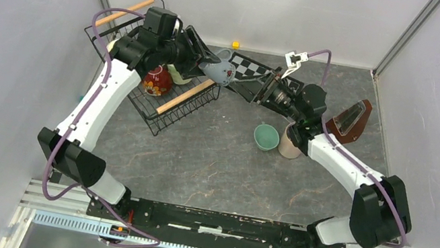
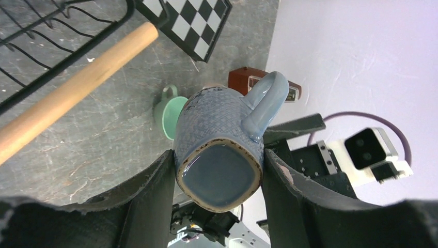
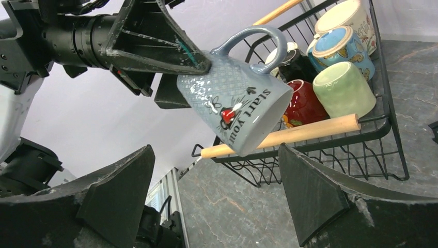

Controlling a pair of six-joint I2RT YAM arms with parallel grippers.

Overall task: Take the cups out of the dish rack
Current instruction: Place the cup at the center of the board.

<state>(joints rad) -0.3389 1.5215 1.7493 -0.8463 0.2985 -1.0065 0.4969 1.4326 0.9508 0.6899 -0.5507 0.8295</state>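
Note:
My left gripper (image 1: 212, 67) is shut on a blue-grey textured mug (image 1: 223, 73) and holds it in the air past the right rim of the black wire dish rack (image 1: 126, 29). In the left wrist view the fingers clamp the mug (image 2: 219, 150) near its base. My right gripper (image 1: 252, 91) is open and empty, facing the mug from the right and just short of it; the mug (image 3: 235, 101) hangs above the gap between its jaws. A red mug (image 3: 304, 98), a light green mug (image 3: 343, 88), a blue-and-yellow mug (image 3: 341, 46), a cream mug (image 3: 346, 15) and a black mug (image 3: 292, 62) sit in the rack.
A teal mug (image 1: 265, 137) and a beige mug (image 1: 289, 144) stand on the table right of centre. A brown metronome (image 1: 351, 120) is at the right, a checkered board (image 1: 251, 68) behind the grippers. The rack's wooden handle (image 1: 184, 96) lies below the held mug.

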